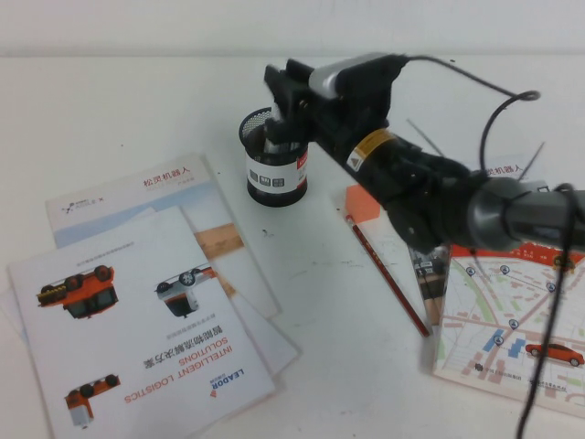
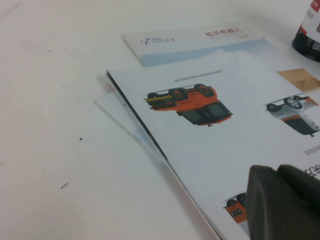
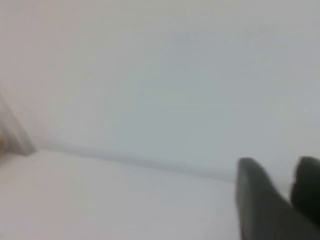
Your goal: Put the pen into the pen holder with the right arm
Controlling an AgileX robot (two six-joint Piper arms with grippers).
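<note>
The black wire-mesh pen holder [image 1: 274, 169] with its white label band stands at the table's middle back; its base also shows in the left wrist view [image 2: 309, 37]. My right gripper [image 1: 285, 84] reaches over the holder's mouth. The white-barrelled pen [image 1: 271, 137] stands upright below the fingers, its lower part inside the holder. In the right wrist view the right gripper [image 3: 292, 167] shows two dark fingertips with a narrow gap; the pen and holder are out of that view. My left gripper [image 2: 278, 171] is shut and empty, low near the brochures.
Brochures [image 1: 137, 311] with orange vehicles lie at the front left, also in the left wrist view [image 2: 200, 130]. A thin dark red pencil [image 1: 388, 274] lies right of the holder beside an orange card [image 1: 363, 203]. A map sheet [image 1: 512, 320] lies under the right arm.
</note>
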